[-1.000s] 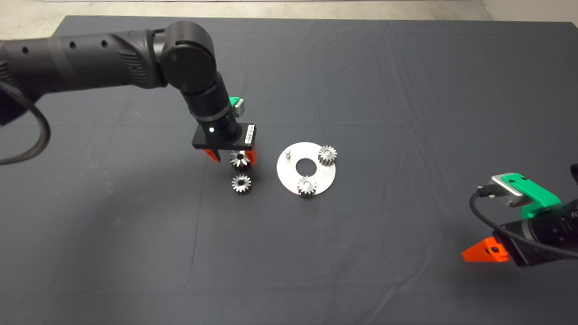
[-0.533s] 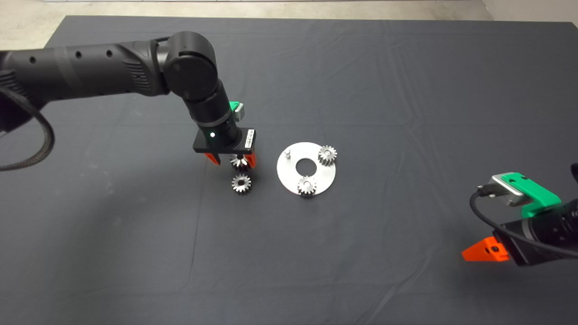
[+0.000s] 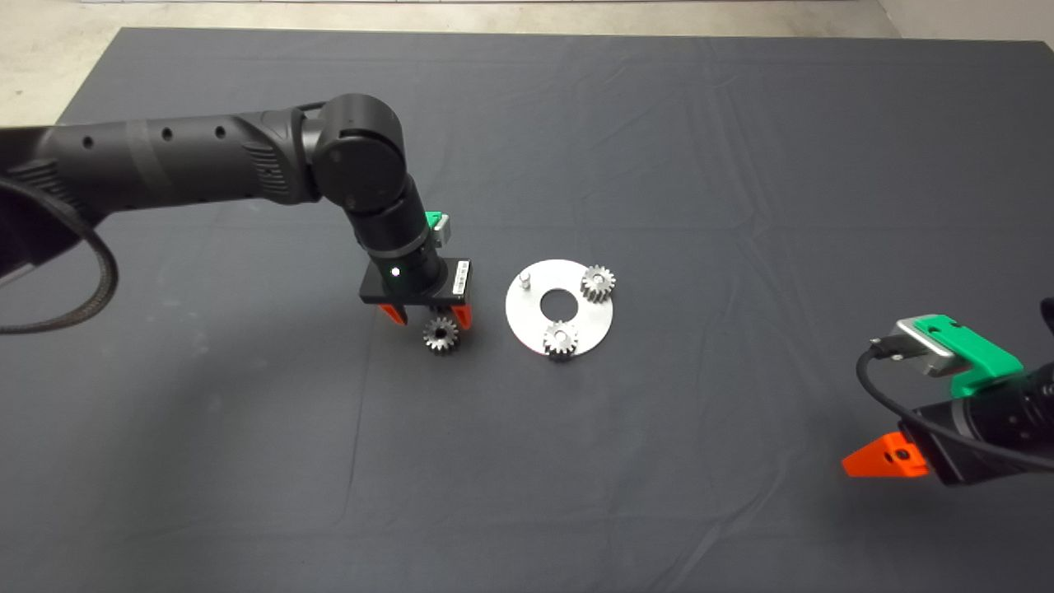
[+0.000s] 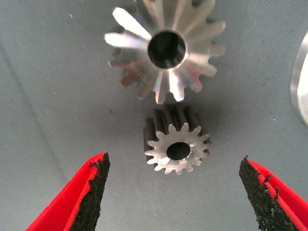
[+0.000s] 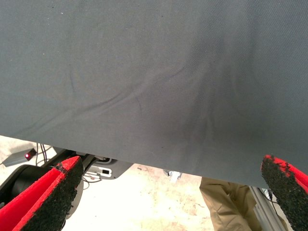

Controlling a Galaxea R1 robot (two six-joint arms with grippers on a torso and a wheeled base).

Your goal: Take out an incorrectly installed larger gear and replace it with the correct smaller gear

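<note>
On the mat, seen in the left wrist view, the smaller gear (image 4: 177,147) lies flat right beside the larger gear (image 4: 166,48), which has long shiny teeth and a dark centre hole. My left gripper (image 4: 173,159) is open, one finger on each side of the smaller gear and neither touching it. From above, the left gripper (image 3: 428,317) stands just left of the plate with the smaller gear (image 3: 441,335) at its fingertips. The wrist hides the larger gear in that view. My right gripper (image 3: 885,457) waits open at the lower right.
A round silver plate (image 3: 527,321) with a centre hole carries two small gears (image 3: 598,282) (image 3: 560,338) and a bare peg (image 3: 524,282). The plate's edge (image 4: 301,77) shows in the left wrist view. A person's leg (image 5: 226,202) stands beyond the mat's edge.
The left gripper, still open, has left the larger gear on the mat and moved toward the near side, over the smaller gear. The right arm has not moved.
</note>
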